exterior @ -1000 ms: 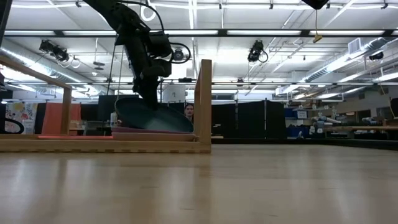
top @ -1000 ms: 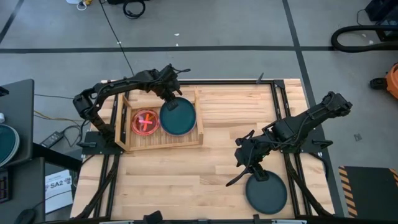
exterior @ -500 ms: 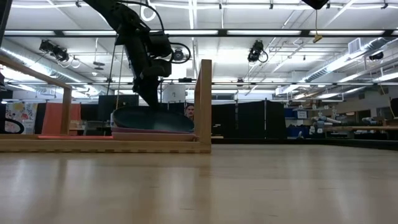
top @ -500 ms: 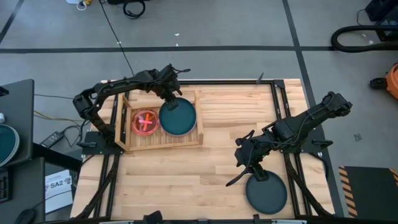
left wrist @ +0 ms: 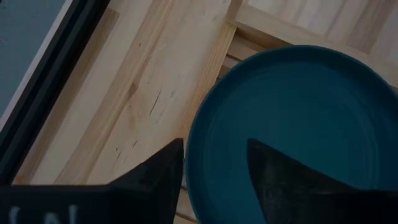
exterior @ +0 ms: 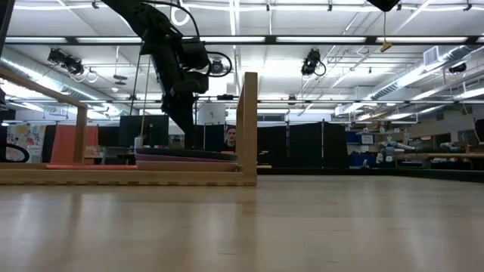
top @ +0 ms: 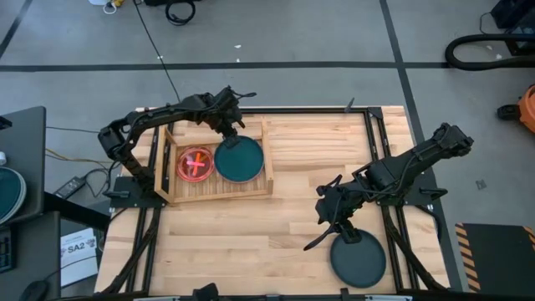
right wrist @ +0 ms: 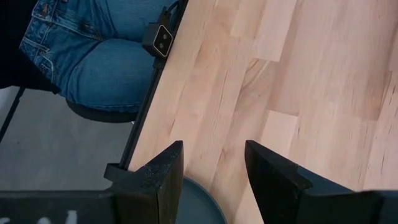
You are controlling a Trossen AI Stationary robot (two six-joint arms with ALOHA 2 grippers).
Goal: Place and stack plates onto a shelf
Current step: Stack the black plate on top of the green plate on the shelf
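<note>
Left hand [top: 228, 134], fingers spread, straddles the rim of the dark teal plate [top: 240, 160] lying flat in the shelf [top: 219, 191], beside the pink plate [top: 195, 163].

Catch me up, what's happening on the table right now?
The left gripper stands open at the far rim of a dark teal plate that lies flat in the right half of the shelf, beside a pink plate. The right gripper waits open above the tabletop, just beyond another dark teal plate near the front edge.
</note>
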